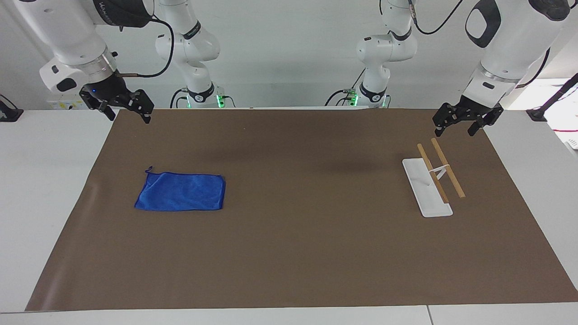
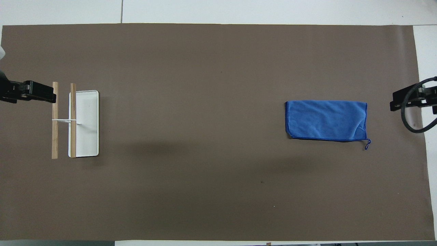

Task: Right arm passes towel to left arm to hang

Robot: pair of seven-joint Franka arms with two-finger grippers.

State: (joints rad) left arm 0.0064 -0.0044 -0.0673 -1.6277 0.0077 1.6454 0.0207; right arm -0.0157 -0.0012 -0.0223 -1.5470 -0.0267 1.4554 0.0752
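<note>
- Our right hand hangs in the air with its jaws spread wide and nothing in them, over the edge of the brown mat at the right arm's end of the table.
- Our left hand hangs the same way at the left arm's end, jaws wide and empty, over the mat just by the rack; we judge this arm to be waiting.
- The towel lies flat on the mat toward the right arm's end, well apart from both hands and untouched, so we take the pick-up as the step in hand, not yet begun.
- To do it well, we would bring the right hand down over one short edge of the towel, pinch a good fold of cloth and not only the top layer, and lift high enough for the towel to hang free of the mat.
- We would leave a long stretch of cloth hanging free for the left hand to take at the hand-over.
- The towel is bright blue, soft and slightly rumpled, a rectangle with a darker stitched border.
- A small loop sticks out at the corner nearest the robots, on the side toward the right arm's end.
- The rack stands toward the left arm's end: two wooden bars over a white tray, both bars bare.
</note>
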